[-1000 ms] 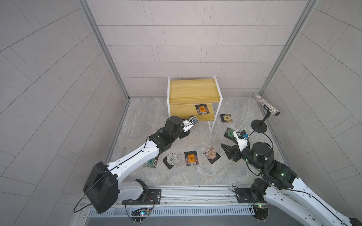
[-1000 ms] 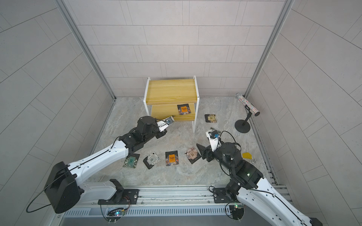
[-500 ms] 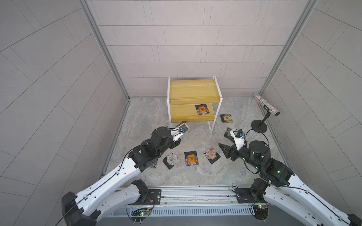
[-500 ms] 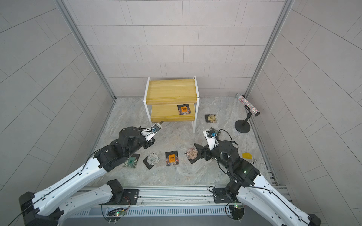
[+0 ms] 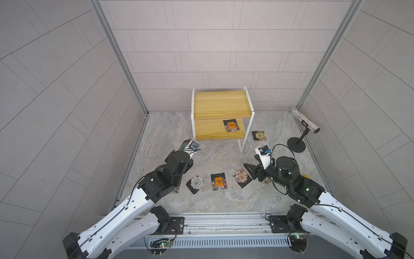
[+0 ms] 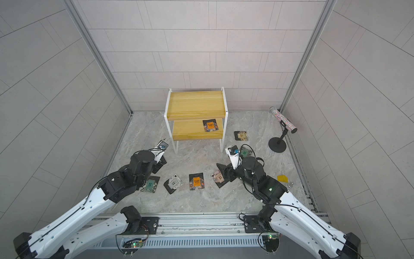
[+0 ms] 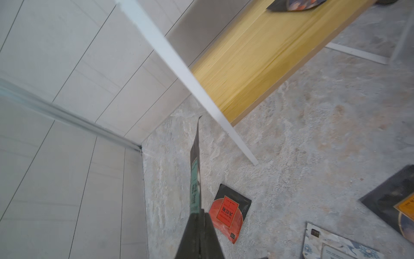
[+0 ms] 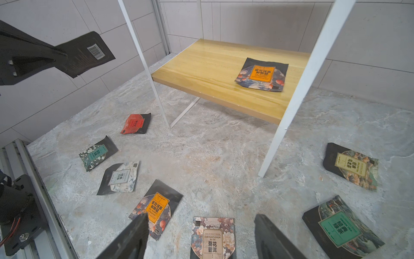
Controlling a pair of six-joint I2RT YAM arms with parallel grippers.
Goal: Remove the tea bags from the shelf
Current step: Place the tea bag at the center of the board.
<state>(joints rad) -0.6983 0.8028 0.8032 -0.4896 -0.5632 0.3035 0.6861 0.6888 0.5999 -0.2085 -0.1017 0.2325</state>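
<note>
Left arm is pulling back from the shelf (image 5: 220, 103) vs a sec ago, now hanging off the rack's front-left leg; right arm is barely shifting.

Left gripper (image 7: 199, 218) is clamping tight on a teal-label tea bag (image 7: 194, 179). The bag is showing edge-on in left wrist view and its barcode back in right wrist view, sticking out past the fingertips, clear of the stone floor (image 5: 212, 157). A red-label tea bag (image 7: 228, 213) is lying flat on the floor nr that leg.

Right gripper (image 8: 201, 222) is hovering w/ jaws spread wide, gripping nothing, over a Chrysanthemum Pu'er tea bag (image 8: 212, 240).

Other sachets are lying flat on the floor around it:
- an orange-label tea bag (image 8: 156, 207), just beside
- a white-label tea bag (image 8: 119, 178)
- a floral green tea bag (image 8: 97, 153)
- a Green Tea sachet (image 8: 340, 228)
- an Oolong Tea sachet (image 8: 350, 166), by the shelf's front-right leg

One shelved tea bag (image 5: 231, 125), also orange-labelled, is sitting on the lower board's right half; the top board is showing only wood.

A glittery tube on a black stand (image 5: 304, 122) is standing by the right wall, well apart.
</note>
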